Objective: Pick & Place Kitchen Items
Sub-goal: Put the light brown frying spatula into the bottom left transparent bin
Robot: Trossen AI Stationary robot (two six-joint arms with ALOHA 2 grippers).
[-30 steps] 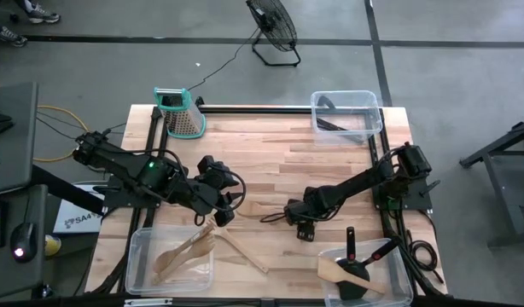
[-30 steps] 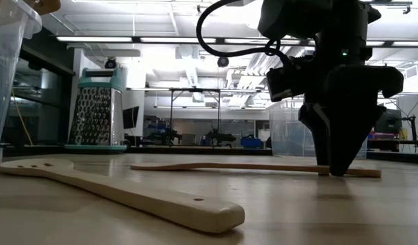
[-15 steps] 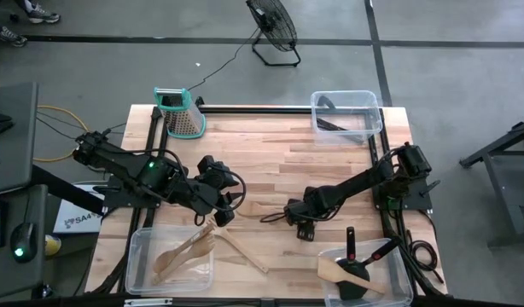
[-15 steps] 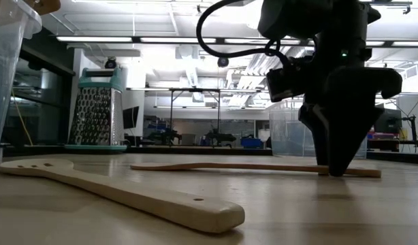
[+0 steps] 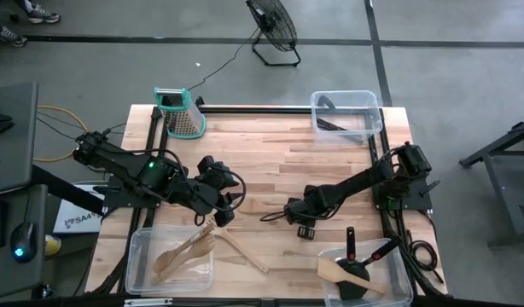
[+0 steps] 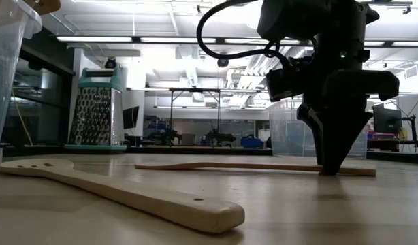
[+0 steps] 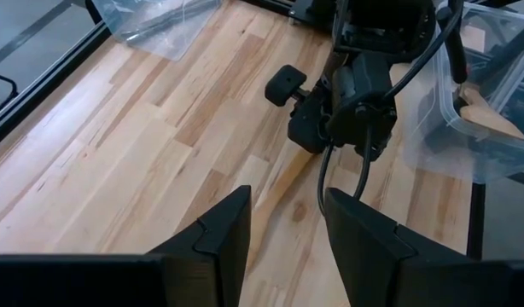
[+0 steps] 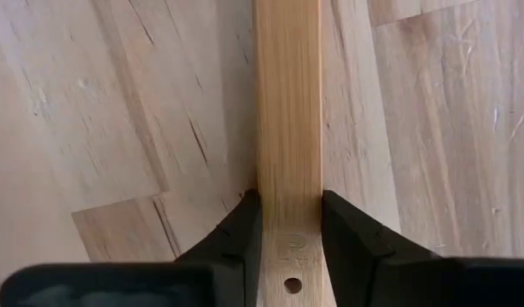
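Note:
A pale wooden utensil (image 6: pixel 250 165) lies flat on the table, and my right gripper (image 6: pixel 329 167) is shut on its handle near the table's middle (image 5: pixel 301 223). A wooden slotted turner (image 5: pixel 238 251) lies flat on the table near the front edge; it fills the foreground of the low view (image 6: pixel 127 194). My left gripper (image 5: pixel 221 213) hovers open left of the middle, with nothing between its fingers (image 7: pixel 283 230). My right gripper pinches the utensil's handle (image 8: pixel 288 183) between its two fingers (image 8: pixel 236 234), close to the free end with the small hole (image 8: pixel 292 284). The fingers come from above, pointing down, and lie across the handle. The utensil lies flat on the table.
A clear bin (image 5: pixel 141 256) at the near left holds wooden utensils. A second bin (image 5: pixel 398 260) at the near right holds black turners and a wooden spatula. A third bin (image 5: pixel 346 98) stands at the far right. A metal grater (image 5: pixel 182 112) stands at the far left.
My right gripper has shut on the wooden utensil's handle; its fingers stood wider on either side a second ago. The utensil has stayed flat on the table. My left gripper has kept still.

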